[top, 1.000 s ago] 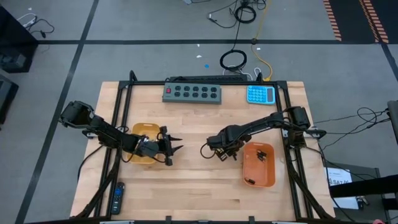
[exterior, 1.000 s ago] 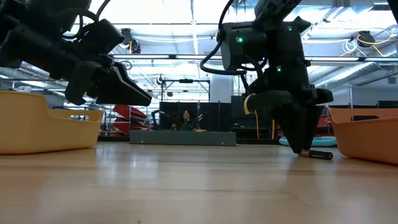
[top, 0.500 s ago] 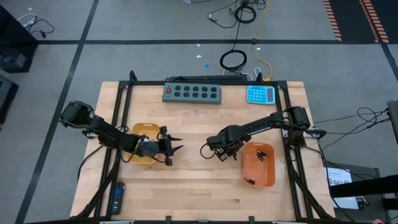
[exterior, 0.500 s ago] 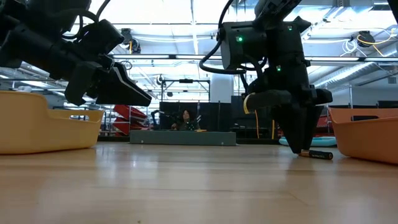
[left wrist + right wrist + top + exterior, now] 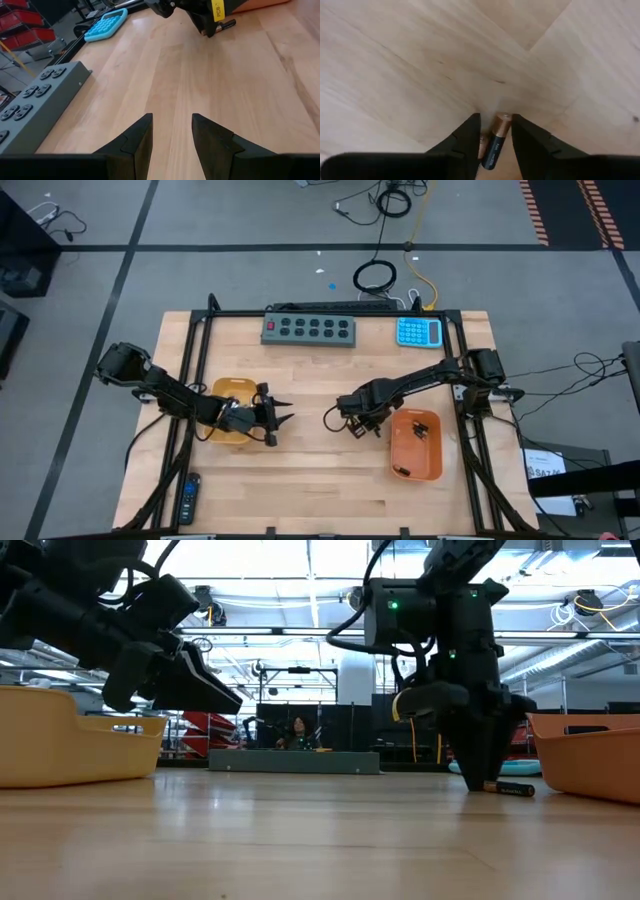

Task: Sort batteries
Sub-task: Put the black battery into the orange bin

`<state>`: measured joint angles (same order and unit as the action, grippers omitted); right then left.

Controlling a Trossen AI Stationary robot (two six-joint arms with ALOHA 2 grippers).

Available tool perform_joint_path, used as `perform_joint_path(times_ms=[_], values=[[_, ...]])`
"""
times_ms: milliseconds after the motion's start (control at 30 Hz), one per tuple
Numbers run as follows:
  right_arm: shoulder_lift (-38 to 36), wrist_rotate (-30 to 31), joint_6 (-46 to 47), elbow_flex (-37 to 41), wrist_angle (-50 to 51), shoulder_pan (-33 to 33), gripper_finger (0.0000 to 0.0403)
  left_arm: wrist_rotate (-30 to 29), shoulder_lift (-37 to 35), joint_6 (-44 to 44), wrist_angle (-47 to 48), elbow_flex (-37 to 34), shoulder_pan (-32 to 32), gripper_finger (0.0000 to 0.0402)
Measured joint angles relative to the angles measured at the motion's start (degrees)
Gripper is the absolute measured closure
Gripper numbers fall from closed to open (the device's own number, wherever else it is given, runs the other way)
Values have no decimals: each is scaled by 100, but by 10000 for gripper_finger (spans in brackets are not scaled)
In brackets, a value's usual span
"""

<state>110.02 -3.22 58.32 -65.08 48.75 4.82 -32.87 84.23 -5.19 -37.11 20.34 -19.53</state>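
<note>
A small black battery with a copper end [image 5: 494, 142] lies on the wooden table [image 5: 300, 470], left of the orange tray [image 5: 432, 465]; it also shows in the low view [image 5: 512, 789]. My right gripper [image 5: 495, 118] points down at the table, slightly open, one finger on each side of this battery; I cannot tell whether they touch it. A bit of copper [image 5: 481, 143] shows beside one finger. My left gripper [image 5: 172, 132] is open and empty, held above the table just right of the yellow tray [image 5: 226, 392]. A few black batteries lie in the orange tray.
A grey power strip [image 5: 310, 329] and a blue calculator [image 5: 419, 332] lie at the table's far edge. A dark remote [image 5: 188, 498] lies at the near left. Bare wood lies between the two grippers and toward the near edge. A person shows far off in the room [image 5: 298, 730].
My right gripper has moved down a little, staying low over the table with its fingers pointing down. The battery on the table has stayed where it was.
</note>
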Motion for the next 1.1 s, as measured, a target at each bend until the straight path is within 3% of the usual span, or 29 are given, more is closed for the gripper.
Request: perform_joint_path(times_ms=[233, 500, 600, 767, 933, 1100], values=[[12, 33, -320, -16, -80, -22, 387, -3, 0, 11, 13, 0, 0, 256], [-13, 469, -583, -317, 156, -2, 399, -3, 0, 9, 12, 0, 0, 256], [-68, 954, -601, -407, 227, -4, 400, -6, 0, 9, 16, 0, 0, 256], [-578, 1401, -430, -570, 257, 260, 401, -6, 0, 9, 14, 0, 0, 256], [-1203, 1763, 367, -562, 588, 834, 402, -8, 0, 30, 35, 0, 0, 256], [-1365, 1652, 1565, -568, 1483, 1502, 402, -3, 0, 39, 36, 0, 0, 256]])
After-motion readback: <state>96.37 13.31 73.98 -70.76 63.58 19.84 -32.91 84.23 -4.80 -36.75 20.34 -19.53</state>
